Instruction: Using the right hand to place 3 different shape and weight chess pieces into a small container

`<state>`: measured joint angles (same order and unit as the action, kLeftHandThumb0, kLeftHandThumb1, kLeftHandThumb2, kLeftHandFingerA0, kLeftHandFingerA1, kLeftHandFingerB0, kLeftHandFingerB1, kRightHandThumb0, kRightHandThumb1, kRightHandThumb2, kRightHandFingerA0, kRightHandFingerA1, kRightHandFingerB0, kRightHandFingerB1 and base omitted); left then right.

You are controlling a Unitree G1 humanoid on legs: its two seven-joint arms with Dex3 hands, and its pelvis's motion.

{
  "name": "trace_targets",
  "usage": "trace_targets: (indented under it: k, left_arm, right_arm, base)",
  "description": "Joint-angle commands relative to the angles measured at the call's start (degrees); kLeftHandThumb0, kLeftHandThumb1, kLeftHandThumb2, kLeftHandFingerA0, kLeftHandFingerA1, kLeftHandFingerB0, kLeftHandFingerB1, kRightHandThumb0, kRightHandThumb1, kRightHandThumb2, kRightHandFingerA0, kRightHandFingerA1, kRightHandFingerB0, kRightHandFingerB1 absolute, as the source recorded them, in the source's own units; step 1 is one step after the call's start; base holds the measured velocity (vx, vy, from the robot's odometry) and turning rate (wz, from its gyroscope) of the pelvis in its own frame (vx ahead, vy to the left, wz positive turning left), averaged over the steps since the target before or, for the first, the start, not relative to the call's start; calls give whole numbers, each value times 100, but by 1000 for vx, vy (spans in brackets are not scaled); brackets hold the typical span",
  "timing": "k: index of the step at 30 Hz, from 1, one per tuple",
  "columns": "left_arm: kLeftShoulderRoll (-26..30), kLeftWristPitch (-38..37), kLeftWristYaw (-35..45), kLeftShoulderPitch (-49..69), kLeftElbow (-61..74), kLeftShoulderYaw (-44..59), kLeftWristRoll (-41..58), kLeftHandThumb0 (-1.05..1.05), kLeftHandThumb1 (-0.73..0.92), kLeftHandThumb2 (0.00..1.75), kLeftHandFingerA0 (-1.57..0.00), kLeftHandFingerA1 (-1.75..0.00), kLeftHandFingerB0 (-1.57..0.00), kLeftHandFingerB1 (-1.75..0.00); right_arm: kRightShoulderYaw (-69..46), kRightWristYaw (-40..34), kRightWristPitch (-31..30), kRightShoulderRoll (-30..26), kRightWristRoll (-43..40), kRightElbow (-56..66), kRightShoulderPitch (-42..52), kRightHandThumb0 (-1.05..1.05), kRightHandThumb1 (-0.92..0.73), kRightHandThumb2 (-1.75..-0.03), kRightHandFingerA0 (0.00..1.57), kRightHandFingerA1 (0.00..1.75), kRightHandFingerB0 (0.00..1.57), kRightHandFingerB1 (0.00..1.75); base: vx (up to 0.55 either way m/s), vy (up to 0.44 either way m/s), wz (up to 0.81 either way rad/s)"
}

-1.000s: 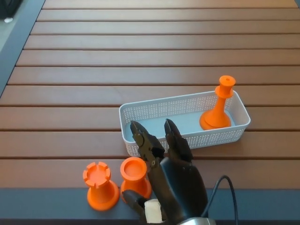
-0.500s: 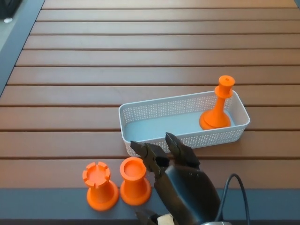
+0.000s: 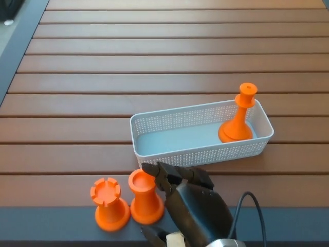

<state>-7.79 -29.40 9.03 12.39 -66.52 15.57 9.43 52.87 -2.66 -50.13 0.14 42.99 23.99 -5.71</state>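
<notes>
1. Right hand [image 3: 191,206]: black, fingers spread and empty, fingertips beside the nearest piece.
2. Smooth-topped orange plastic chess piece [image 3: 145,197]: upright, immediately to the hand's left; orange rook [image 3: 109,204] beyond it.
3. White perforated plastic basket [image 3: 154,149]: just ahead, holding one upright orange pawn [image 3: 239,122].

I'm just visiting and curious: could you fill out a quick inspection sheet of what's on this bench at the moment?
Surface: brown slatted table, dark front edge.
Job's things: white perforated basket holding one upright orange piece; notched-top piece and smooth-top piece upright outside, near the front edge.
Clutter: nothing seen.
Hands: right hand beside the smooth-top piece, fingers apart, holding nothing; left hand not in view.
Cables: black cable by the right wrist.
Surroundings: grey floor strip at left.
</notes>
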Motion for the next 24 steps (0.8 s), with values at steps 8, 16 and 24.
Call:
trace_targets:
  k: [8,16,24]
  left_arm:
    - [22,-471,-123,86,-15,-68,-83,-15,19,159,-147,-135,-145,-129]
    - [27,-522,-120,121,-28,-85,-101,-17,19,158,-148,-134,-143,-132]
    - [-16,-478,-98,126,-23,-64,-49,-16,21,156,-146,-134,-141,-132]
  right_arm:
    - [92,-775,343,1466,-476,-712,224,-39,-59,-67,17,69,20,50]
    - [157,-1250,951,1446,-634,-940,266,-36,-59,-70,19,73,19,54]
    - [81,-1535,1276,1423,-803,-1126,330,-31,-60,-68,24,79,22,55]
  base:
    - [0,0,0]
    - [0,0,0]
    - [0,0,0]
